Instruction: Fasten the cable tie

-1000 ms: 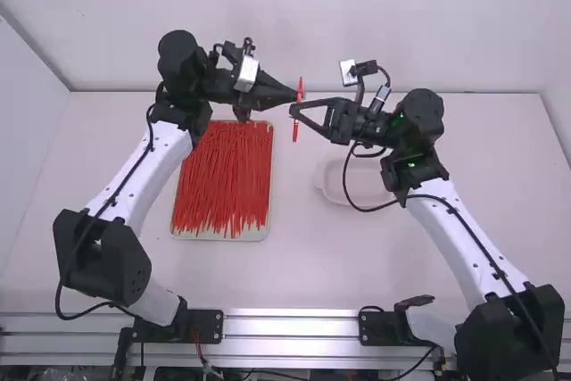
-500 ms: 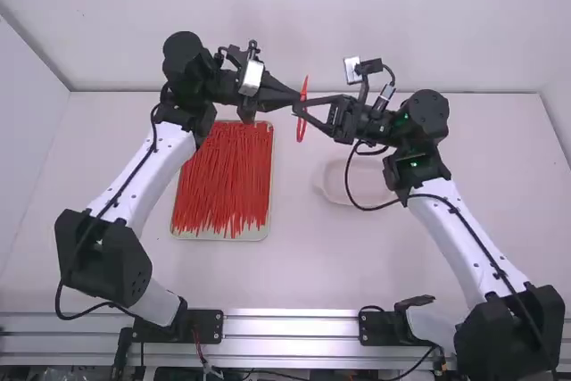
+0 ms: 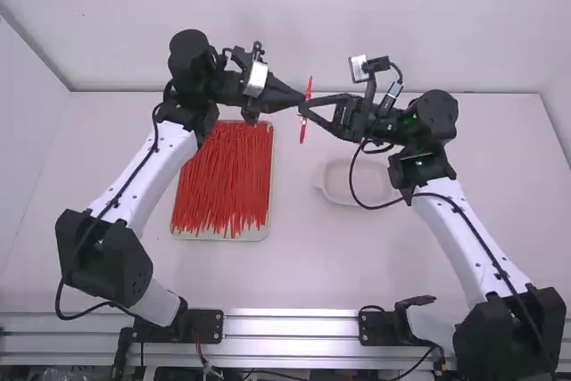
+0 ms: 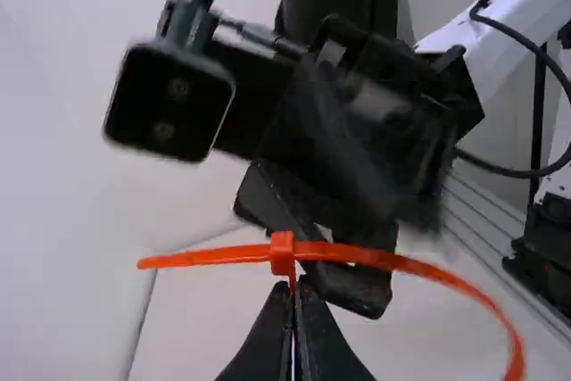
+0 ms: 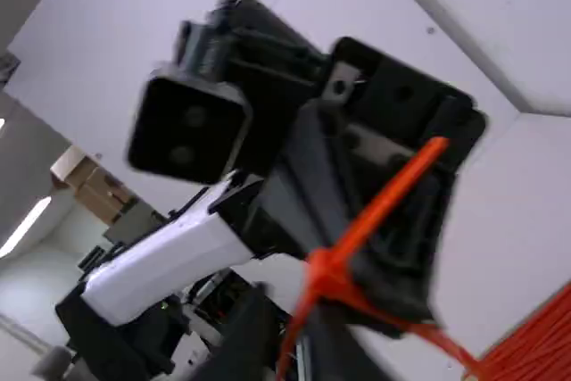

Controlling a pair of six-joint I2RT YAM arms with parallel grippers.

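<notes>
A red cable tie (image 3: pixel 306 111) hangs in the air above the back of the table, held by my left gripper alone. My left gripper (image 3: pixel 297 104) comes in from the left, shut on the tie right below its head (image 4: pixel 282 251); the strap (image 4: pixel 428 271) curves away to one side and the short tail (image 4: pixel 192 260) sticks out the other. My right gripper (image 3: pixel 310 114) meets it from the right, slightly open at the strap (image 5: pixel 357 234) near the head. In the left wrist view its black fingers (image 4: pixel 352 285) sit just behind the tie.
A tray (image 3: pixel 265 236) with a heap of many red cable ties (image 3: pixel 225 178) lies under the left arm. A shallow white dish (image 3: pixel 332 190) sits on the table below the right gripper. Bare tabletop lies to the front and at the far right.
Both grippers, with the tie between them, have drifted slightly to the right. The left gripper's grip on the tie is the same, but the right gripper has opened slightly.
</notes>
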